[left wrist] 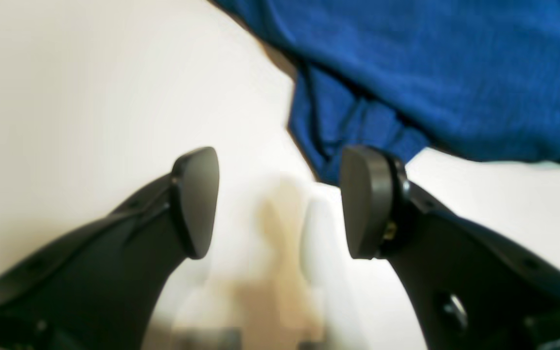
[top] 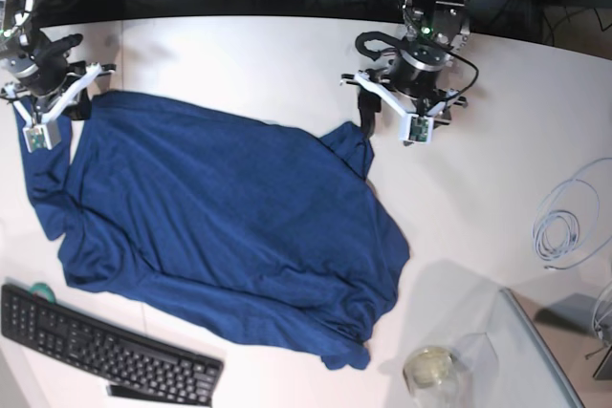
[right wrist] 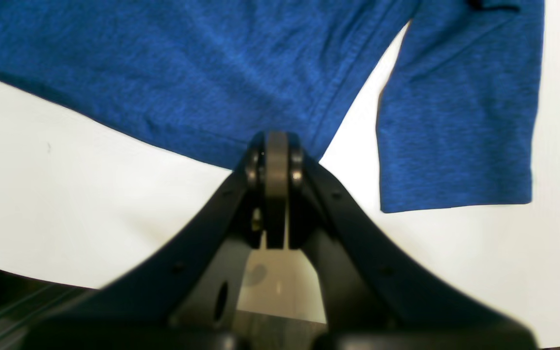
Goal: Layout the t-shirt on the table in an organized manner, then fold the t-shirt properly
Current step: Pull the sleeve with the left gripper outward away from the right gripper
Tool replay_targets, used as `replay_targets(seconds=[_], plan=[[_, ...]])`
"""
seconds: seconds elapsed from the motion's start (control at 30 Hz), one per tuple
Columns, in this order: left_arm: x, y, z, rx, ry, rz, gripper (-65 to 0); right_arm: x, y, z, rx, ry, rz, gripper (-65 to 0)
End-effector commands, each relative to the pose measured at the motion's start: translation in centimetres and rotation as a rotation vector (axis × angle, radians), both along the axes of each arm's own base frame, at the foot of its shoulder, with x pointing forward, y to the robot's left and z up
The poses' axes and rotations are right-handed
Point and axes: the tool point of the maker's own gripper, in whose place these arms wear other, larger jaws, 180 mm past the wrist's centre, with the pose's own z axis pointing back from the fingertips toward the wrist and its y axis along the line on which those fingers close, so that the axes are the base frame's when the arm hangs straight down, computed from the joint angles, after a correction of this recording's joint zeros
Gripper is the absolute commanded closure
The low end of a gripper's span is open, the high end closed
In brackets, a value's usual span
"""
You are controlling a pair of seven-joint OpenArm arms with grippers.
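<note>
Clearly the t-shirt [top: 220, 236] is soft, light knit that drapes and bunches, so it should be taken at hems and corners, not mid-panel. It lies spread but rumpled across the white surface [top: 478, 188], its crumpled end toward 8 o'clock near the keyboard [top: 105, 341]. The right pincer [right wrist: 276, 146] is closed on the t-shirt's edge at 10 o'clock; the left pincer [left wrist: 280, 201] stands open, empty, just beside a corner at 1 o'clock.
</note>
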Motion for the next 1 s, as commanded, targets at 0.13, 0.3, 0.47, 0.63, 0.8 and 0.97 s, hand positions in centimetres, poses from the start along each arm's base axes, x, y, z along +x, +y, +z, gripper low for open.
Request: replay_targets(seconds=[0.13,0.3,0.47,0.63,0.8,0.97], plan=[[2.3,0.0,-0.3,-0.013,-0.023,0.011,-38.2,0.7,-0.1,1.0,-0.005,-0.042,0.007,0.0],[2.3,-2.8,-1.5,-0.022,0.010,-0.068,-38.0,0.7,-0.1,0.9,-0.003,-0.042,0.008,0.0],[0.9,-2.4,-3.8,-0.021,0.077,-0.057,-15.6,0.7,0.0,0.9,-0.002,-0.041,0.009,0.0],[-1.0,-0.8,-1.1,-0.007,0.024,-0.028,0.0,0.7,0.0,0.9,-0.002,-0.041,0.009,0.0],[-3.7,1.2,4.9,0.025,-0.085,0.014,0.0,0.7,0.1,0.8,0.002,-0.038,0.011,0.0],[-6.9,1.5,7.9,0.037,-0.102,0.014,0.0,1.1,2.3,0.5,0.027,-0.035,0.063,0.0]])
